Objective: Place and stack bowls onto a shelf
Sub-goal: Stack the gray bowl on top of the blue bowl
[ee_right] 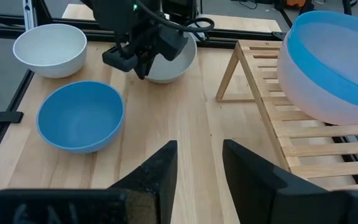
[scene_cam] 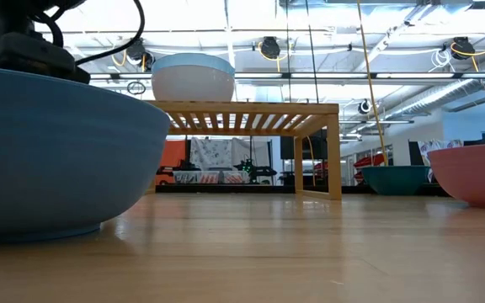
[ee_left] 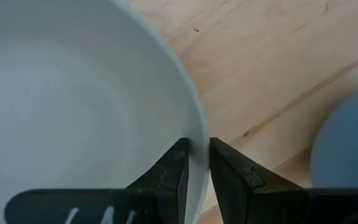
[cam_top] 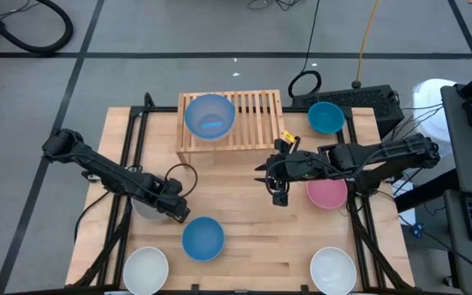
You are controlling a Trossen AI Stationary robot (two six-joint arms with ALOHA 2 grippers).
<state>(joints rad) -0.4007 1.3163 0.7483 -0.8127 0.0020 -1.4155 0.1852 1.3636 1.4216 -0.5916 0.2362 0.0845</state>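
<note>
the grey-white bowl [ee_left: 73, 106] sat on the surface left of the shelf [cam_top: 248, 123], its thin rim between the left gripper's part-open fingers. a small pinch could slip, so the bowl might tip or bump the blue bowl [cam_top: 202, 238] nearby. the right gripper [ee_right: 199, 165] hung spread, holding nothing, near the shelf.

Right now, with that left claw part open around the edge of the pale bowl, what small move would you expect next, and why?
Probably a pinch, then a short lift. The left gripper is part open around the rim of the grey-white bowl, which seems to rest on the table. The shelf carries a blue bowl nested in a whitish one; the right gripper waits open nearby.
</note>
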